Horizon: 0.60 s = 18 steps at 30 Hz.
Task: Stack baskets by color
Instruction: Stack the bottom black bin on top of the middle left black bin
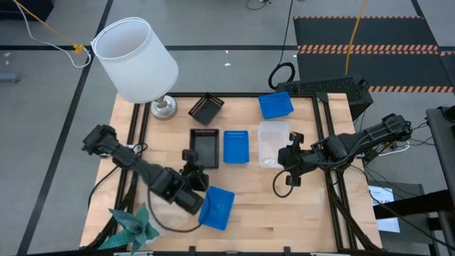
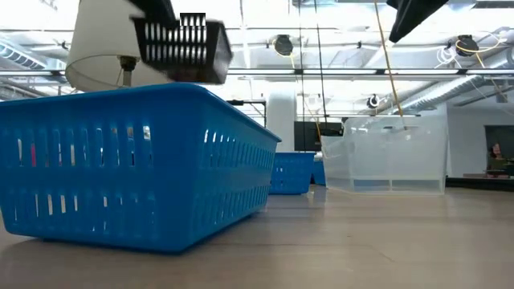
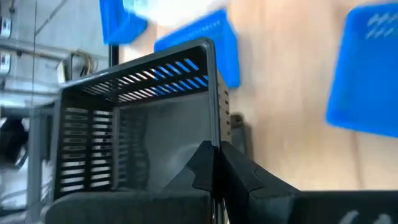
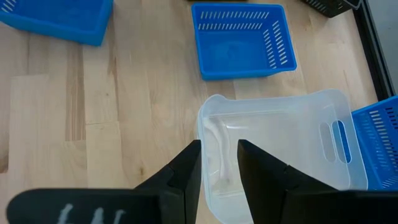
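left wrist view: left hand (image 3: 214, 163) pinched shut on black basket (image 3: 143, 124) wall

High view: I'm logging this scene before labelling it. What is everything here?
lamp: 1, white shade, far left corner
ornament: 1, teal, near left corner
black baskets: 2, one far centre, one lifted mid-table
blue baskets: 3, far, middle, near
clear basket: 1 seen, maybe nested, right of middle blue
left gripper: shut on the lifted black basket
right gripper: shut on clear basket's wall
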Motion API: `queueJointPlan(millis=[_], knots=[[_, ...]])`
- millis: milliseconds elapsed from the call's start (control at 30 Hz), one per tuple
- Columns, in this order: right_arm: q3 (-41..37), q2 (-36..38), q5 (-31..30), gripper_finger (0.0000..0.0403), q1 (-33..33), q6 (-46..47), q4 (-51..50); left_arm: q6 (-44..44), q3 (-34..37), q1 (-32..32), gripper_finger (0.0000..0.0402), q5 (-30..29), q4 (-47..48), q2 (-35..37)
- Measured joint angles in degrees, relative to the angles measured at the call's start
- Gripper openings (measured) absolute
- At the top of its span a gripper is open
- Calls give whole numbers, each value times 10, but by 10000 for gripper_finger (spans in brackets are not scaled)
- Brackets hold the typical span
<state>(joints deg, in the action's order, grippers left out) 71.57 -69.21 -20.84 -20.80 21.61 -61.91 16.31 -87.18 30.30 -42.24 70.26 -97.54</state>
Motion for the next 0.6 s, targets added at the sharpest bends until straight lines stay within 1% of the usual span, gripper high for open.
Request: queueJointPlan(millis=[100,233,400,600], knots=[[0,0,0,100,0,0,0,3,31,-20,8,2,-10,0],[0,0,0,100,0,0,2,-8,79,-42,20,9,-47,8],[0,0,0,100,0,0,2,-78,167,-63,8,42,-164,57],[0,0,0,100,0,0,3,-153,277,-82,18,52,-310,127]])
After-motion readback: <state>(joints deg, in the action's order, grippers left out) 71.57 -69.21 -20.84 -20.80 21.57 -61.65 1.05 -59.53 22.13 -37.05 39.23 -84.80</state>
